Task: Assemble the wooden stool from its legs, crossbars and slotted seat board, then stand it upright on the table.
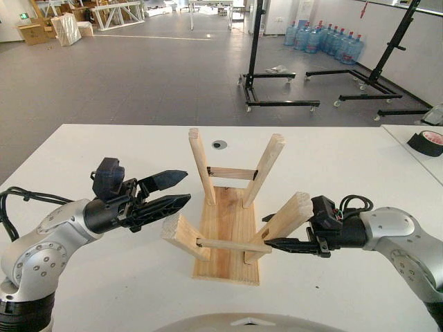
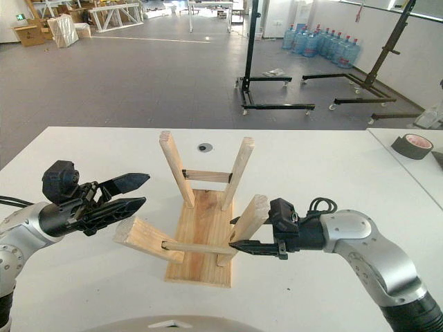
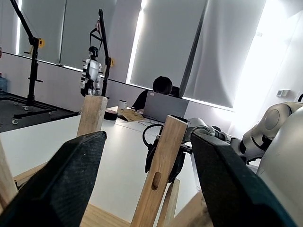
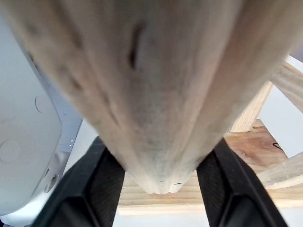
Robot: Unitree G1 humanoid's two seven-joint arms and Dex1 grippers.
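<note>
The wooden stool lies upside down on the white table, its seat board (image 1: 228, 232) flat and its legs pointing up. The far left leg (image 1: 201, 166) and far right leg (image 1: 264, 169) are joined by a crossbar (image 1: 232, 173). A second crossbar (image 1: 225, 243) sits in the near left leg (image 1: 183, 236), its right end not in the near right leg's slot. My right gripper (image 1: 271, 242) is shut on the near right leg (image 4: 151, 94) low down, a finger (image 4: 90, 189) on each side. My left gripper (image 1: 185, 187) hangs open just left of the stool, holding nothing.
A black tape roll (image 1: 426, 142) lies on the neighbouring surface at far right. A small round hole (image 1: 219, 144) sits in the table behind the stool. Bare table (image 1: 104, 145) spreads left and right of the stool. Black wheeled stands (image 1: 277, 90) are on the floor beyond.
</note>
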